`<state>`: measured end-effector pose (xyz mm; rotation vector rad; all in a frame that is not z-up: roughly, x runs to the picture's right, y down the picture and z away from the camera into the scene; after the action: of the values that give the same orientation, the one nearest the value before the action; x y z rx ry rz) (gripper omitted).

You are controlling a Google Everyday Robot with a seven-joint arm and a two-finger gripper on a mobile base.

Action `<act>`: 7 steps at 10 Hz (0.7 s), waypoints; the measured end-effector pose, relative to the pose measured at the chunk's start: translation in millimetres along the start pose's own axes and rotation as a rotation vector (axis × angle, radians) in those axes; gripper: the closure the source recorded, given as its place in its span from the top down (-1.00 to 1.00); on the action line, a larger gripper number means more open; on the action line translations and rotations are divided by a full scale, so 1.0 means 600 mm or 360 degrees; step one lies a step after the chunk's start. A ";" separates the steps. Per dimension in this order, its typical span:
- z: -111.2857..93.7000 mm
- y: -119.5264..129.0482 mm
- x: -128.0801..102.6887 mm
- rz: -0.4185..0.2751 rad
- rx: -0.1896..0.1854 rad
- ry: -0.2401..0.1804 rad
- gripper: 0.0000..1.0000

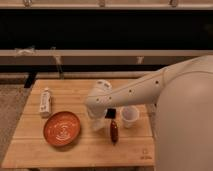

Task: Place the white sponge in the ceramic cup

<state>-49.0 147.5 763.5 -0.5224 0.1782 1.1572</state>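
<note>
The ceramic cup point(130, 115) is small, white and upright on the wooden table point(35, 145), right of centre. My gripper point(98, 119) points down at the table, left of the cup and right of the orange plate point(62, 128). A pale, cream-tinted block, which looks like the white sponge point(98, 125), shows at the gripper's lower end, though I cannot tell if it is above or on the table. It seems to be held. My pale arm point(135, 90) reaches in from the right, above the cup.
A white bottle-like tube point(45, 101) lies at the table's left. A flat black rectangle point(110, 113) lies between gripper and cup. A dark red-brown oblong object point(114, 131) lies in front of it. A dark shelf unit runs behind the table.
</note>
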 end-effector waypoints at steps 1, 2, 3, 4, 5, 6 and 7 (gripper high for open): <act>-0.026 -0.011 -0.008 0.0020 0.0005 -0.0064 -1.00; -0.041 -0.024 -0.014 0.0040 0.0011 -0.0109 -1.00; -0.055 -0.049 -0.022 0.0078 0.0019 -0.0152 -1.00; -0.063 -0.076 -0.029 0.0114 0.0033 -0.0181 -1.00; -0.069 -0.098 -0.035 0.0144 0.0047 -0.0200 -1.00; -0.074 -0.134 -0.043 0.0193 0.0069 -0.0219 -1.00; -0.077 -0.163 -0.048 0.0243 0.0080 -0.0230 -1.00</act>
<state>34.0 72.6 764.2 -0.3839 0.1239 1.3311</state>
